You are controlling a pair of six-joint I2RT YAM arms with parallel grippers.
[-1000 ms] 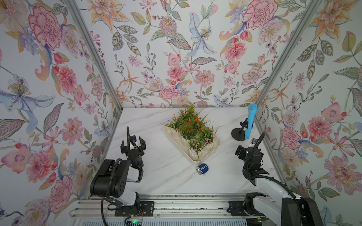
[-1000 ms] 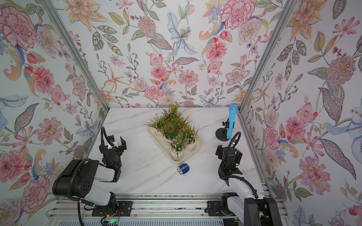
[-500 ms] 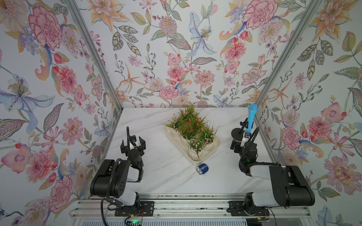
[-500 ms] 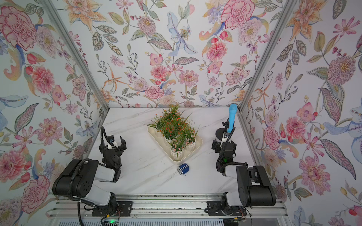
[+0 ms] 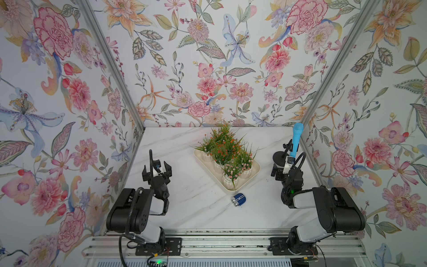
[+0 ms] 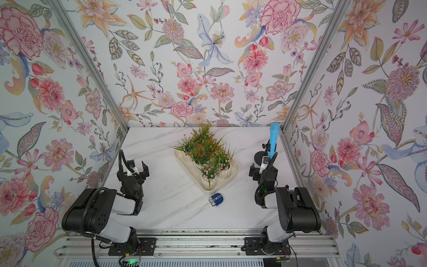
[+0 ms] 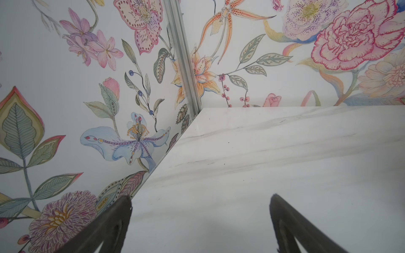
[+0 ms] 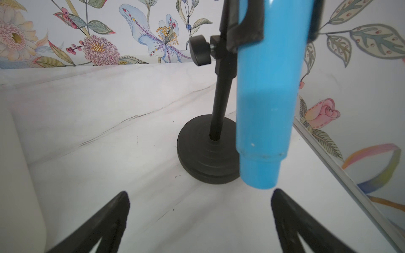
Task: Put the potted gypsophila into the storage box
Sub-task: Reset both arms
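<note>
**Pots** [image 5: 227,154]: white, ribbed, packed touching one another inside the box [image 5: 253,171]. Foliage hides the exact count. None stands on the bare table [image 5: 196,208], so the task looks complete. Each pot is upright with its long axis vertical. The sprigs point up and fan outward, orange-red blooms on the far side and pink on the near side.

**Box**: lies ahead of and between both sets of fingers, apart from the left ones and nearer the right ones. Its long axis runs diagonally, and one corner points back toward the arm bases.

**Left gripper** [image 5: 156,167]: fingers spread wide and empty, with only table and wall between them in the wrist view. It is folded back near its base, probably parked clear of the foliage.

**Right gripper** [image 8: 199,195]: fingers spread wide, holding nothing. It is likewise folded back.

**Mic** [image 8: 267,98]: blue, clipped on a black stand [image 8: 208,157], just ahead of the right fingers and not touched. It tilts, with the lower end toward the fingers. Not a task item.

**Capsule** [image 5: 239,200]: small, blue, lying on its side just off the box's near corner, between the two grippers.
</note>
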